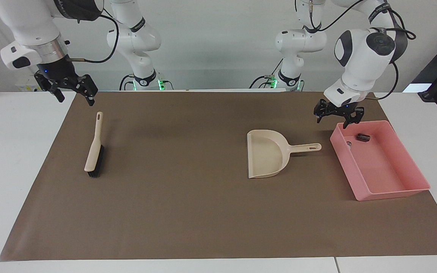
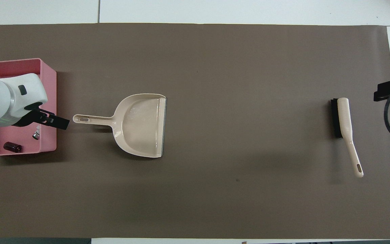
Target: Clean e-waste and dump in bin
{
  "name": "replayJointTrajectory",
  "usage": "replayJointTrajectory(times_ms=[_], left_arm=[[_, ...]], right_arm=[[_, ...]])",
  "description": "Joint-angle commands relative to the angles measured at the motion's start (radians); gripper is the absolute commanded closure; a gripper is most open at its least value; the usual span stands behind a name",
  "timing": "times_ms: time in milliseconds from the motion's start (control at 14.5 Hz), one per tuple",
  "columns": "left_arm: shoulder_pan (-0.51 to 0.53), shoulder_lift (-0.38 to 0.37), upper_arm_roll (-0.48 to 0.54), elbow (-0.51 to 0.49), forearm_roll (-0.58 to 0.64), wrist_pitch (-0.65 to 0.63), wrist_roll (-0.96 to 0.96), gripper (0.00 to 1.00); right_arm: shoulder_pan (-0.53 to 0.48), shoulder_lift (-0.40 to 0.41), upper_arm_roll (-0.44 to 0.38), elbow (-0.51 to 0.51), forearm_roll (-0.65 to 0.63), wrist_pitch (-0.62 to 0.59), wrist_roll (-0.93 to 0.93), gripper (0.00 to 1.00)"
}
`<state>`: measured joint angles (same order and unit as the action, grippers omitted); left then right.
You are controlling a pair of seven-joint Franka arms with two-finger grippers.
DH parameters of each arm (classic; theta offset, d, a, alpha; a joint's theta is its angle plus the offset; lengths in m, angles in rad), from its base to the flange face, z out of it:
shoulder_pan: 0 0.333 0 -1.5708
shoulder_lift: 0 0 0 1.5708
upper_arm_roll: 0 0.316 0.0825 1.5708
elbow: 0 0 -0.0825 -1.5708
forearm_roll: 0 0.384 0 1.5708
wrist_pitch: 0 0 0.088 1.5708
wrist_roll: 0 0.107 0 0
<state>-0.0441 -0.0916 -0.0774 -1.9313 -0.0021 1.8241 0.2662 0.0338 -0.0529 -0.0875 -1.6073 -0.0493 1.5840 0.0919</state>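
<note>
The pink bin sits at the left arm's end of the table. Two pieces of e-waste lie in it at the end nearer the robots. One is a dark battery-like cylinder, the other a tiny pale item. My left gripper hangs open and empty, raised over the bin's corner nearest the robots. My right gripper is open and empty in the air, over the mat's edge near the brush handle's tip.
A beige dustpan lies empty on the brown mat, its handle pointing at the bin. A beige brush with black bristles lies at the right arm's end.
</note>
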Motion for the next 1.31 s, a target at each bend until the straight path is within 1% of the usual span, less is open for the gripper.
replayJointTrajectory(times_ms=[0,138,207,345,414,483,690,828,966,1103,1172,1241], left_arm=[[0.016,0.047,0.007,0.129,-0.039,-0.089,-0.043,0.01],[0.018,0.049,0.008,0.14,-0.042,-0.088,-0.082,0.01],[0.0,0.046,0.024,0.146,-0.042,-0.089,-0.09,0.01],[-0.045,0.044,0.091,0.179,-0.041,-0.136,-0.099,0.01],[-0.051,0.047,0.117,0.204,-0.039,-0.173,-0.113,0.01],[-0.049,0.046,0.119,0.221,-0.036,-0.201,-0.139,0.01],[-0.037,0.018,0.12,0.23,-0.029,-0.262,-0.185,0.01],[-0.034,0.02,0.12,0.27,-0.021,-0.313,-0.185,0.01],[-0.031,0.032,0.12,0.325,-0.022,-0.351,-0.185,0.01],[-0.028,0.071,0.12,0.394,-0.024,-0.406,-0.185,0.01],[-0.016,0.087,0.117,0.423,-0.022,-0.422,-0.185,0.01],[0.018,0.102,0.102,0.449,-0.022,-0.43,-0.183,0.01]], right_arm=[[-0.003,-0.01,-0.003,-0.011,0.009,-0.012,-0.015,0.0],[-0.008,-0.012,-0.003,-0.013,0.009,-0.01,-0.015,0.0],[-0.008,-0.012,-0.003,-0.013,0.009,-0.012,-0.015,0.0],[-0.006,-0.012,-0.003,-0.013,0.009,-0.012,-0.015,0.0],[-0.006,-0.012,-0.003,-0.013,0.009,-0.012,-0.015,0.0],[-0.006,-0.012,-0.003,-0.013,0.009,-0.012,-0.015,0.0],[-0.006,-0.012,-0.003,-0.013,0.009,-0.012,-0.015,0.0],[-0.006,-0.012,-0.003,-0.013,0.009,-0.012,-0.015,0.0],[-0.006,-0.012,-0.003,-0.013,0.009,-0.012,-0.015,0.0],[-0.006,-0.012,-0.003,-0.013,0.009,-0.012,-0.015,0.0],[-0.006,-0.012,-0.003,-0.013,0.009,-0.012,-0.015,0.0],[-0.006,-0.012,-0.003,-0.013,0.009,-0.012,-0.015,0.0]])
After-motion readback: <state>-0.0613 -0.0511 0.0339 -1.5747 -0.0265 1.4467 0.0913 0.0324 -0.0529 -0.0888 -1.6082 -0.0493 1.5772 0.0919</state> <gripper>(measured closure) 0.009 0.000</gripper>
